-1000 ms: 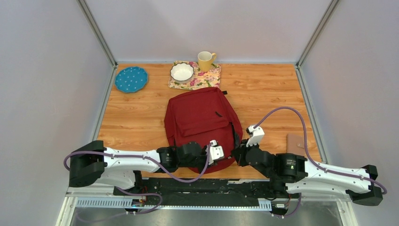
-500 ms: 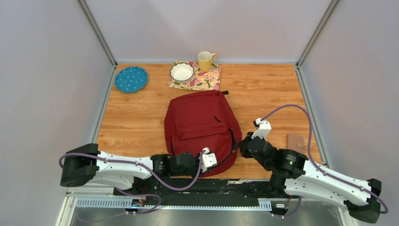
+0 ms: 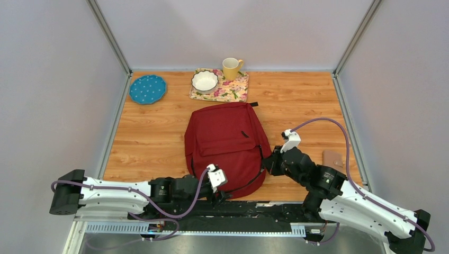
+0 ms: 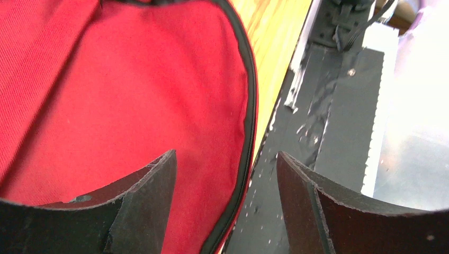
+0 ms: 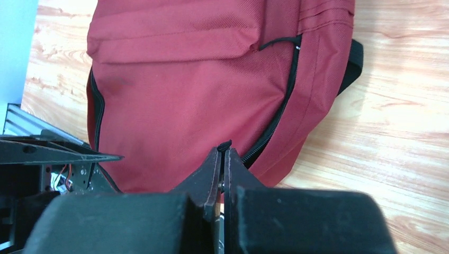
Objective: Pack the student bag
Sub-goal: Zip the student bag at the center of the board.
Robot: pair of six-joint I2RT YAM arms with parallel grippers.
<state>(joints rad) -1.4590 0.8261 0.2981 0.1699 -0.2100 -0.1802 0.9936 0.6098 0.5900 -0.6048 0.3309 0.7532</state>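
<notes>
Left arm: stretched low and nearly flat along the near edge of the desk (image 3: 296,100), wrist aimed at the bag's near corner.
Left claw (image 4: 225,156): spread wide, gripping nothing; red fabric under one finger, black piping running through the gap, black rail ahead of the other finger.
Right arm: elbow bent, reaching in from the right, purple cable looping above.
Right claw (image 5: 222,153): squeezed narrow, pinching a small black zipper tab (image 5: 225,144) on the bag's side.
Student bag (image 3: 225,137): flat on the desk, front pocket up, directly ahead of both claws, near edge between them.
Zipper (image 5: 275,116): climbs up and away from the right claw's tips.
Far beyond both claws: blue plate (image 3: 147,89); white bowl (image 3: 204,81) on a floral mat (image 3: 233,90); yellow mug (image 3: 231,67) at the mat's far edge.
Behind the right claw: flat brown thing (image 3: 332,159), partly hidden by the arm.
</notes>
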